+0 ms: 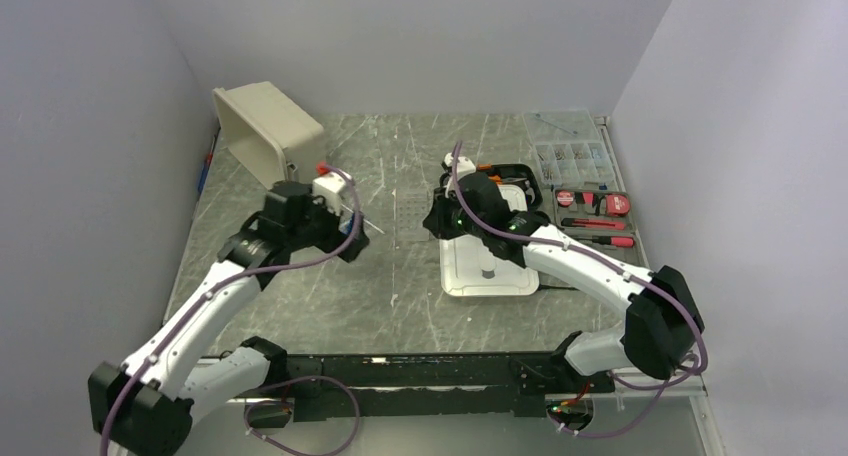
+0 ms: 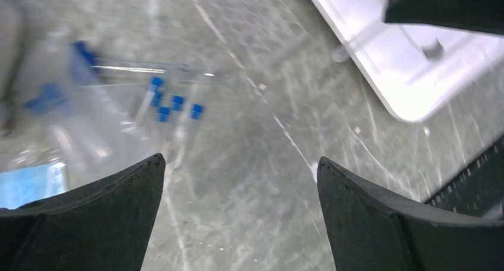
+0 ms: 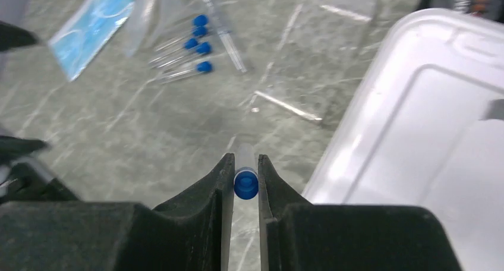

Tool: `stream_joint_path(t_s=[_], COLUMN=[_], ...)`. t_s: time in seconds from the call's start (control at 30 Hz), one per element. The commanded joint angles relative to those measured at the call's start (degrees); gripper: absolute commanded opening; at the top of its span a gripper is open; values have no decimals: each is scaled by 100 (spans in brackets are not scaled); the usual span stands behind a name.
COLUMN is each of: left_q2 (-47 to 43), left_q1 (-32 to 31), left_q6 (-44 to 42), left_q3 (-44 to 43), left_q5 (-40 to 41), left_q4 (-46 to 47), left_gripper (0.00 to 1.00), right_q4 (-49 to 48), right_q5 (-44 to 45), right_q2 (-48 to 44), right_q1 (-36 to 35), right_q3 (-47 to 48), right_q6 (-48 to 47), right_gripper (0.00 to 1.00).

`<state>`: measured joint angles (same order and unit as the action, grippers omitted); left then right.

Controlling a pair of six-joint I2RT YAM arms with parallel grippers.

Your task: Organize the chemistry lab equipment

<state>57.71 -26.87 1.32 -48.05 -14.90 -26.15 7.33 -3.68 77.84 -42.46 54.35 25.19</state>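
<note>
Right gripper [image 3: 245,159]: fingers clenched on a small clear vial with a blue cap [image 3: 246,185]. The cap faces the wrist camera and the tube points to twelve o'clock.
Held vial, position: above the grey marbled tabletop [image 3: 148,122], just beside the left rim of the white rectangular plastic tray [image 3: 380,87].
Left gripper [image 2: 239,164]: fingers released and spread wide, nothing between them, hovering over bare tabletop.
Loose vials: five blue-capped clear vials [image 3: 187,51] lie clustered on the table at eleven o'clock from the right gripper.
Thin clear rod [image 3: 224,33]: lies just beside the cluster, on its three o'clock side.
Light-blue translucent flat piece [image 3: 89,27]: flat on the table at ten o'clock, apart from the vials.
Flat clear rack [image 3: 324,63]: at one o'clock, between the cluster and the tray; its holes cannot be made out.
</note>
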Motion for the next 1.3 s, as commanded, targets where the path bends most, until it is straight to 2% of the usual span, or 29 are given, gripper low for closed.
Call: stream_joint_path(t_s=[0.0, 0.17, 0.5, 1.27], left_q2=[-460, -446, -497, -340], left_q1=[610, 683, 564, 446], left_q6=[413, 483, 383, 316], left_q3=[97, 94, 156, 123], left_q5=[515, 1176, 1140, 1179], left_q4=[281, 90, 140, 58], left_gripper=[99, 99, 99, 99], right_q4=[746, 1041, 1081, 1141], right_q5=[1501, 2307, 2364, 2499], right_q2=[222, 835, 1900, 2492], right_q1=[-165, -415, -439, -440], right_q3=[584, 1201, 1950, 2241], right_q6=[-571, -898, -1116, -1130], right_gripper=[5, 5, 5, 4])
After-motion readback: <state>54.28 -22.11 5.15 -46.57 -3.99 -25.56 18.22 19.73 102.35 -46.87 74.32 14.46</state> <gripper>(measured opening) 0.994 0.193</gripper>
